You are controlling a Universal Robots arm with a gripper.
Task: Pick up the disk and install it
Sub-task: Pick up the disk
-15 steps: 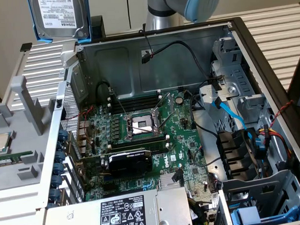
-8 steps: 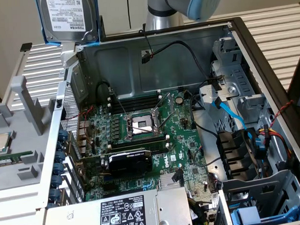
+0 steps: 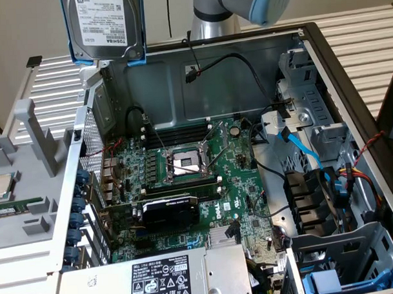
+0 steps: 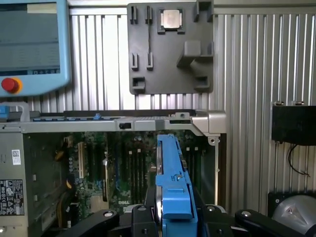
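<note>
The fingers (image 4: 147,210) clamp the disk (image 3: 103,24) by its blue frame, high above the far left corner of the open computer case (image 3: 349,83). Carrying it well likely means a steady grip, clear of case walls and loose cables (image 3: 245,61).

arm (image 3: 240,9): raised high | hand (image 4: 174,213): pointing down, clamped on disk (image 4: 173,173)
</note>
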